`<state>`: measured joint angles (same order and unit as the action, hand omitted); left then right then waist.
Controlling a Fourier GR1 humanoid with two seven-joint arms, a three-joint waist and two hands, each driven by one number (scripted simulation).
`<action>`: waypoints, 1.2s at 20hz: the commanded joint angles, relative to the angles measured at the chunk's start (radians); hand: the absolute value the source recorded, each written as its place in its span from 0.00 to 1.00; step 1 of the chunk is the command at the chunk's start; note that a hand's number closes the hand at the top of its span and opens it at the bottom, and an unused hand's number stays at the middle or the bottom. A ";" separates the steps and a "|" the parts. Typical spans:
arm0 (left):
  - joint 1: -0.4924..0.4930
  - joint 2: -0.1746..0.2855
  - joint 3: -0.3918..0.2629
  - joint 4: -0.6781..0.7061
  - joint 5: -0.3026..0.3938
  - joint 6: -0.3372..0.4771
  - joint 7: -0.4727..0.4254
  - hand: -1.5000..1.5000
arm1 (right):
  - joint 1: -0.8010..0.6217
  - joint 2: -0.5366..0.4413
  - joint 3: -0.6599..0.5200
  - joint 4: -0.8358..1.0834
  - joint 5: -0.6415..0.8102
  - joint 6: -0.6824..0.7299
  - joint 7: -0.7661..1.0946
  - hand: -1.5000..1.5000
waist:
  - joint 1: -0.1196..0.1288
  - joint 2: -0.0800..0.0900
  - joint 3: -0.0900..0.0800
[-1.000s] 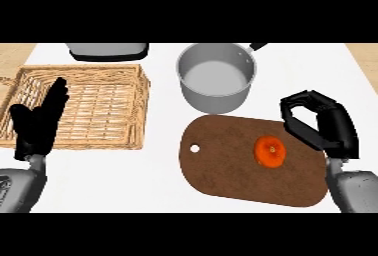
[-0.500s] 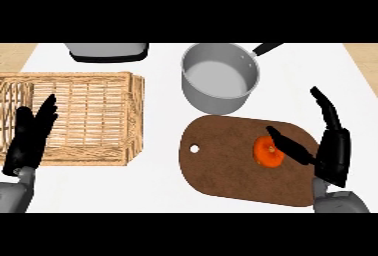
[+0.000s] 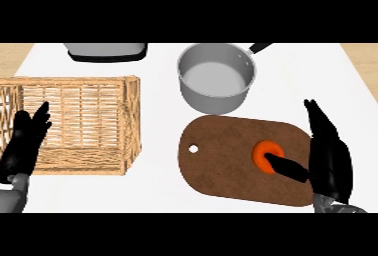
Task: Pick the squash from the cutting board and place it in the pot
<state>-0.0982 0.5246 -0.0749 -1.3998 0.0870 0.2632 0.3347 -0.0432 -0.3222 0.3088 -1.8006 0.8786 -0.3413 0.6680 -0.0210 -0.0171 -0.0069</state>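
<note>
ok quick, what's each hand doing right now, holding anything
Left hand: open, fingers straight, holding nothing, at the basket's left edge.
Right hand: open, fingers straight, thumb reaching onto the squash, not curled round it.

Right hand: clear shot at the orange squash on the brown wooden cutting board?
Likely yes: the open right hand sits beside the squash, its thumb overlapping it, and nothing on the cutting board lies between.
</note>
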 commanded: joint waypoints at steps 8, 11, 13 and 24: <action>-0.024 -0.006 -0.007 -0.007 -0.013 -0.006 0.043 0.50 | -0.190 0.133 0.123 -0.213 -0.076 0.678 0.630 0.00 | 0.029 0.016 0.002; 0.010 -0.032 -0.030 -0.039 -0.033 0.009 0.048 0.50 | -0.183 0.156 0.134 -0.224 -0.060 0.736 0.702 0.00 | 0.028 0.013 0.004; -0.007 -0.028 -0.019 -0.009 -0.031 -0.001 0.045 0.50 | -0.214 0.165 0.070 -0.184 -0.082 0.738 0.709 0.00 | 0.027 0.017 0.005; 0.021 -0.011 0.023 -0.029 -0.022 -0.043 0.027 0.50 | -0.126 0.211 0.021 -0.175 -0.041 0.783 0.660 0.00 | 0.024 0.015 0.006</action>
<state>-0.0999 0.4969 -0.0735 -1.4157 0.0448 0.2527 0.3667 -0.1660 -0.1277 0.3627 -1.9746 0.8523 0.3232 1.1481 0.0001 -0.0034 0.0006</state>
